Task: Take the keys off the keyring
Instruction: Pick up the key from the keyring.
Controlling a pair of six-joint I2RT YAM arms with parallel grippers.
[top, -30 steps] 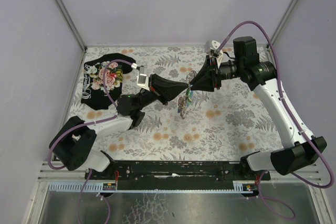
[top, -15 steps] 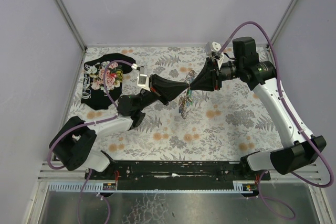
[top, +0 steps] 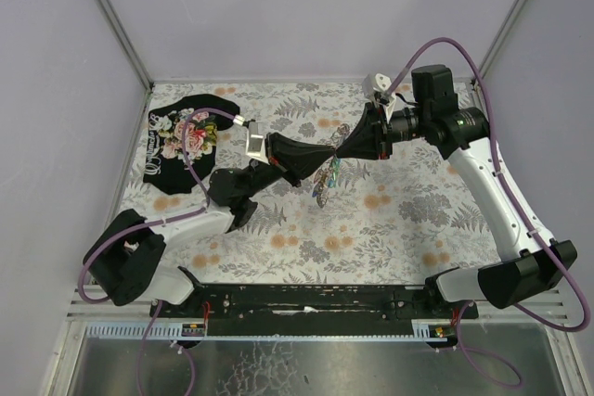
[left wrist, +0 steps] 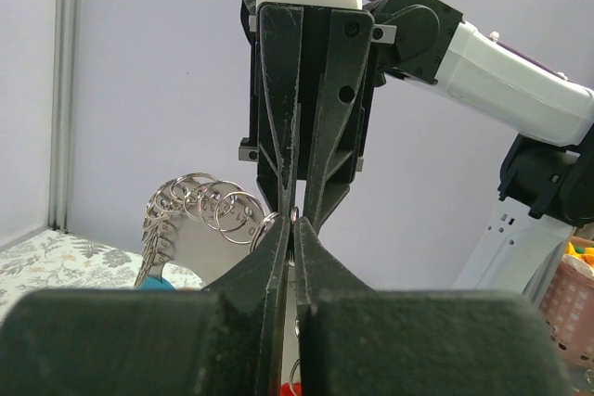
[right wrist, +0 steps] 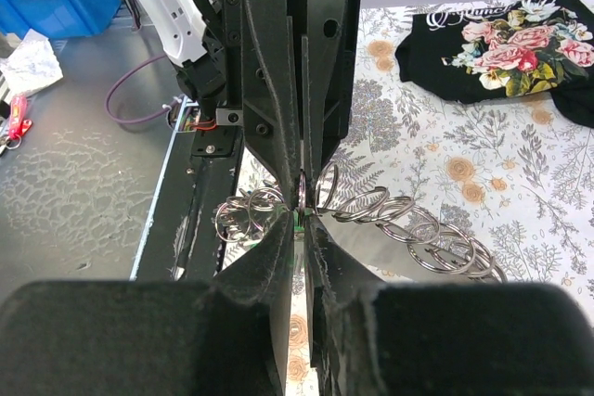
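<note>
1. Top external view: we see both sets of jaws meeting tip to tip above the surface (top: 408, 229). The keyring (top: 331, 159) is caught between them, and the keys (top: 322, 190) hang just below the jaws.
2. We find the left jaws pressed together on the ring's thin wire. The right jaws are drawn almost together on that same ring, with only a slit between them.
3. The chain of rings (left wrist: 209, 206) and the grey fob (left wrist: 190, 252) hang free beside the jaws.
4. We judge slipping the main risk. Two grips this close on thin wire leave little purchase, so a pull before the coil is pried open could drop the whole bunch.
5. We also expect that a twist could bend the ring, and that the loose chain could snag a jaw tip.
</note>
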